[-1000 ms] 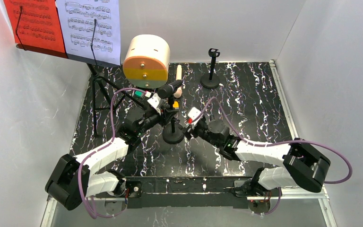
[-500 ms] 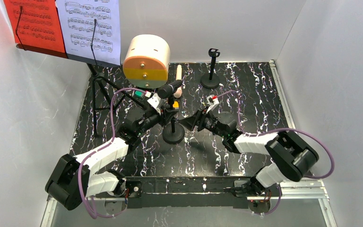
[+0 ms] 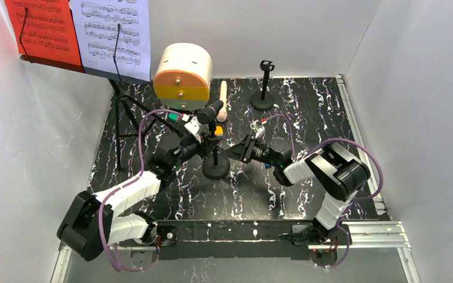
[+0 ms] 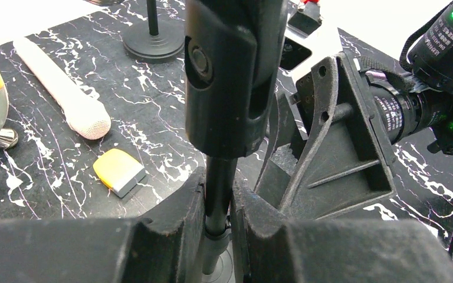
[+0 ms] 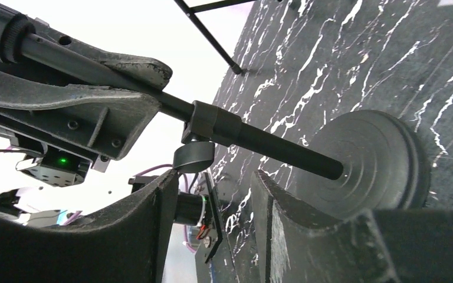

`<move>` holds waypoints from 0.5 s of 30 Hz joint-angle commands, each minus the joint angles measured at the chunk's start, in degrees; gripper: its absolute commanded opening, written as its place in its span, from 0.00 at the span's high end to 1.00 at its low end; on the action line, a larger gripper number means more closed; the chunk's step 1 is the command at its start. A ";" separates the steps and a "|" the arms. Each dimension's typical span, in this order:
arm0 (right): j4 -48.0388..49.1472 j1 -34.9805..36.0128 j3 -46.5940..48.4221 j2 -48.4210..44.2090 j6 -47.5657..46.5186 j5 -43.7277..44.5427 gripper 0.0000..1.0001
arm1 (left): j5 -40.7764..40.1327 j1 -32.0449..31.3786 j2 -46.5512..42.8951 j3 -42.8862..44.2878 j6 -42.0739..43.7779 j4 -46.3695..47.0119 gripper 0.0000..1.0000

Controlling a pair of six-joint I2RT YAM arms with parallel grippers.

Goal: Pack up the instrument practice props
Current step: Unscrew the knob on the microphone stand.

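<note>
packing is looking barely begun, in my judgement, with nothing showing as stowed yet. at the far left the music rack (image 3: 115,76) is standing on its tripod legs, with the red page (image 3: 41,26) and the white page (image 3: 115,32) sitting on it side by side. right of it a cream, orange and green drum-shaped container (image 3: 183,76) is sitting at the back of the table (image 3: 318,118). the cream microphone (image 3: 223,93) is lying flat just beside it, its long axis running far to near and its rounded head pointing toward the arms. in the middle, the left hand (image 4: 217,200) is clamping narrowly on the stem of the near mic holder (image 3: 216,170), which is standing upright on its round base, long axis vertical. the black microphone (image 3: 211,110) is resting in that holder's clip on a slant, running from near left to far right in the top view. the right hand (image 5: 215,183) is reaching in low from the right with its fingers spread apart close by the lower stem and base; whether they are touching it i cannot tell. further right and back, the second mic holder (image 3: 263,85) is standing upright and empty. rack, pages, both microphones and both holders are all waiting to be put away.
</note>
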 commanded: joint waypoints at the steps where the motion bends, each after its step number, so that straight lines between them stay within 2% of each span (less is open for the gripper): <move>1: 9.81 -0.38 2.41 1.04 4.14 -2.80 0.44 | 0.45 -0.16 0.74 0.21 -1.23 -4.35 1.00; 9: 8.30 -0.42 3.25 -0.29 4.16 -2.54 0.42 | 0.69 -0.16 0.66 0.21 -1.23 -4.34 1.00; 12: 7.96 -0.42 3.94 0.47 4.40 -2.57 0.44 | 0.84 -0.16 0.59 0.21 -1.23 -4.35 1.00; 15: 7.83 -0.42 4.62 1.34 4.78 -2.91 0.50 | 0.93 -0.16 0.56 0.21 -1.23 -4.35 1.00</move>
